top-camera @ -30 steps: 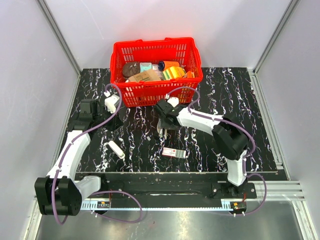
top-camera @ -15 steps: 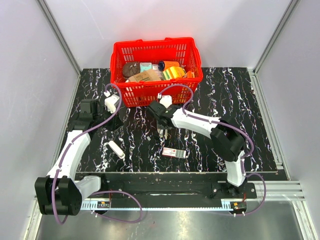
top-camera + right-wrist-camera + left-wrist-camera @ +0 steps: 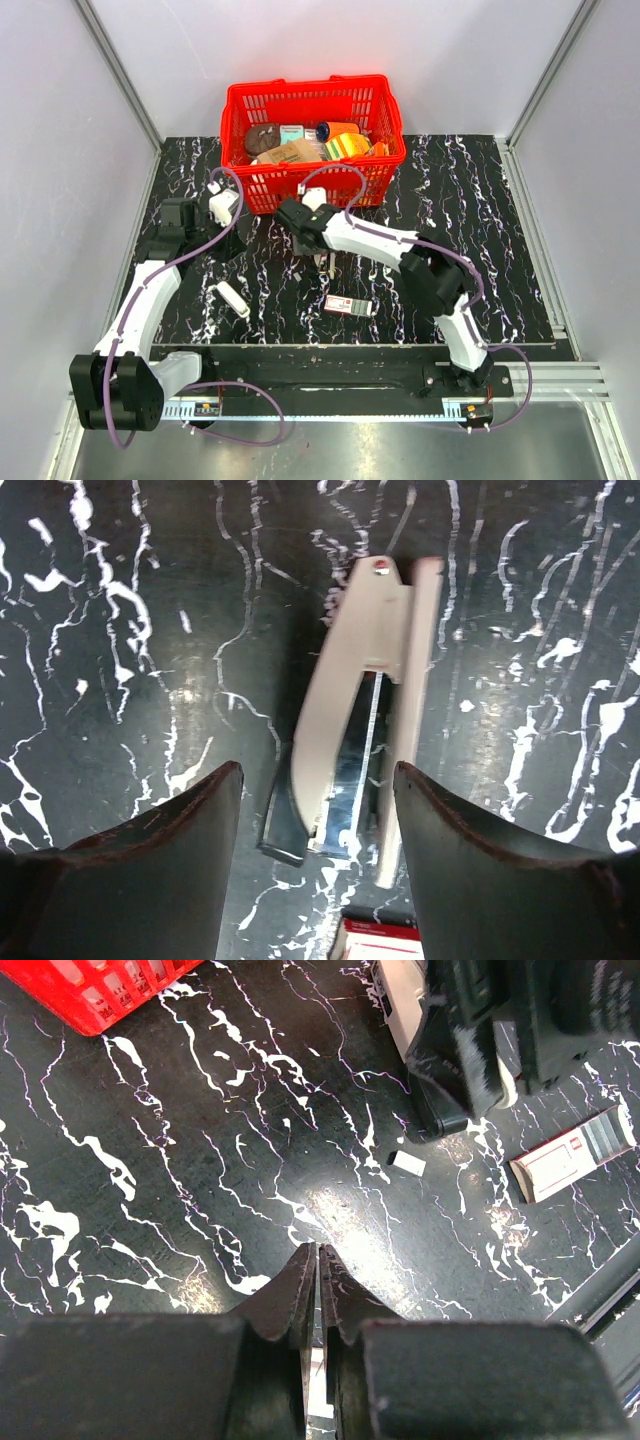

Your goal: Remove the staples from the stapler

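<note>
The stapler (image 3: 362, 695) lies on the black marbled table, its pale top sprung apart from the base so the silvery inner channel shows. My right gripper (image 3: 318, 770) hovers open over its near end, one finger on each side, touching nothing. From above, the stapler (image 3: 322, 263) pokes out just below and right of the right gripper (image 3: 310, 248). My left gripper (image 3: 318, 1250) is shut with nothing in it and hovers over bare table; from above, the left gripper (image 3: 232, 250) is left of the stapler.
A red basket (image 3: 312, 187) full of goods stands behind the stapler. A small red-black-white box (image 3: 347, 305) lies just in front of it. A white oblong piece (image 3: 232, 298) rests front left. A tiny white bit (image 3: 405, 1163) lies near the right gripper.
The right wrist has swung left along the basket front, leaving the stapler showing to its lower right. The left arm has not moved.
</note>
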